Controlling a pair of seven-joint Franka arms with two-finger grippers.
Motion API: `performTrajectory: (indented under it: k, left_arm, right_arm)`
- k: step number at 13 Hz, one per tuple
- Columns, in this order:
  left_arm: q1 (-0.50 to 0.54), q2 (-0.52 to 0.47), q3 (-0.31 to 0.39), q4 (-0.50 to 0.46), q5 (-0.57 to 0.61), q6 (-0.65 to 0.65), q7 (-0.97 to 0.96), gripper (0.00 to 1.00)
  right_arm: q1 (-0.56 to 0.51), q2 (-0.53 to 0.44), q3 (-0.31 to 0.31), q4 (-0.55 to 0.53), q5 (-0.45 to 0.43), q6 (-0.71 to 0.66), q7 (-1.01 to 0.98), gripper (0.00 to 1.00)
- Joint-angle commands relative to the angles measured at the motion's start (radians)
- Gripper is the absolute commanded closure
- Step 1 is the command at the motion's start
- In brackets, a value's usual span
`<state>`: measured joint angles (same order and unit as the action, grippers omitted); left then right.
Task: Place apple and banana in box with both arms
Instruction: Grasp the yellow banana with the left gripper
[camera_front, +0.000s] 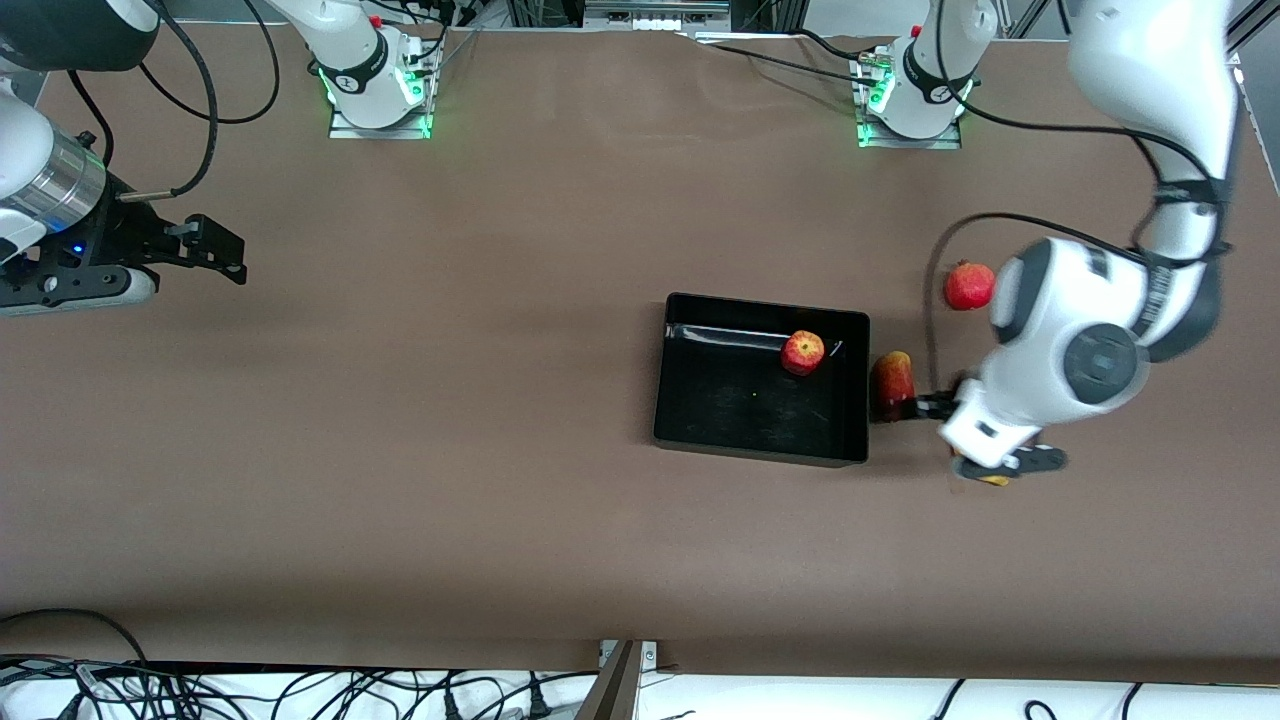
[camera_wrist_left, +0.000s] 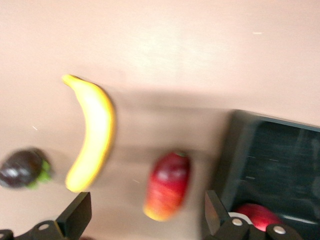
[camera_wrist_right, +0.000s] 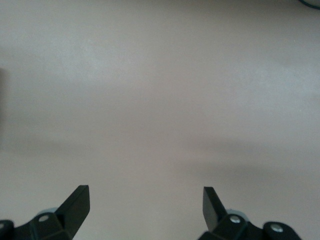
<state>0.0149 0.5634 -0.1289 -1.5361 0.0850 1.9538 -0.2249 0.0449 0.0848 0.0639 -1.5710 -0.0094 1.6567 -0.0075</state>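
Apple (camera_front: 803, 352) inside black box (camera_front: 700, 440), near its left-arm end. Banana (camera_wrist_left: 92, 132) on table, nearly hidden under left arm in front view. Left gripper (camera_wrist_left: 145, 212) spread wide, empty, above elongated red-yellow fruit (camera_wrist_left: 167, 186). Right gripper (camera_wrist_right: 145, 207) waiting, spread wide over bare table.

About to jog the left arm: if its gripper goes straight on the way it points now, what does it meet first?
Probably the elongated red-yellow oval fruit on the brown table, which lies between the open left gripper's fingers in its wrist view; depth is unclear.
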Motion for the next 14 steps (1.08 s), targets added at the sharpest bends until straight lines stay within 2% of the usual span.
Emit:
performTrajectory:
  k: [1,4,5,6,7,8,9,11,14]
  left_arm:
    - [0.068,0.094,-0.012,-0.039,0.016,0.124,0.162,0.00]
    - [0.083,0.096,0.000,-0.202,0.030,0.348,0.177,0.00]
    - [0.091,0.098,0.002,-0.226,0.064,0.374,0.179,0.12]
    - [0.097,0.096,0.002,-0.237,0.090,0.376,0.179,0.51]
    - [0.096,0.098,0.000,-0.239,0.090,0.375,0.179,0.77]
    - [0.097,0.098,0.000,-0.237,0.090,0.375,0.177,0.94]
    - [0.097,0.095,0.000,-0.233,0.091,0.375,0.177,1.00]
    - [0.094,0.084,0.002,-0.220,0.093,0.370,0.174,1.00]
    - [0.077,-0.011,-0.017,-0.214,0.093,0.344,0.164,1.00]
  right_arm:
    - [-0.014,0.009,0.016,0.023,0.000,-0.008,0.003,0.00]
    - [-0.014,0.009,0.016,0.023,-0.001,-0.006,0.003,0.00]
    - [-0.014,0.009,0.016,0.023,-0.001,-0.006,0.003,0.00]
    - [-0.014,0.009,0.016,0.023,-0.001,-0.006,0.003,0.00]
    - [-0.014,0.009,0.016,0.023,-0.001,-0.006,0.003,0.00]
    - [-0.014,0.009,0.016,0.023,-0.001,-0.006,0.003,0.00]
    - [-0.014,0.009,0.016,0.023,-0.001,-0.006,0.003,0.00]
    - [-0.014,0.009,0.016,0.023,-0.001,-0.006,0.003,0.00]
    - [-0.014,0.009,0.016,0.023,-0.001,-0.006,0.003,0.00]
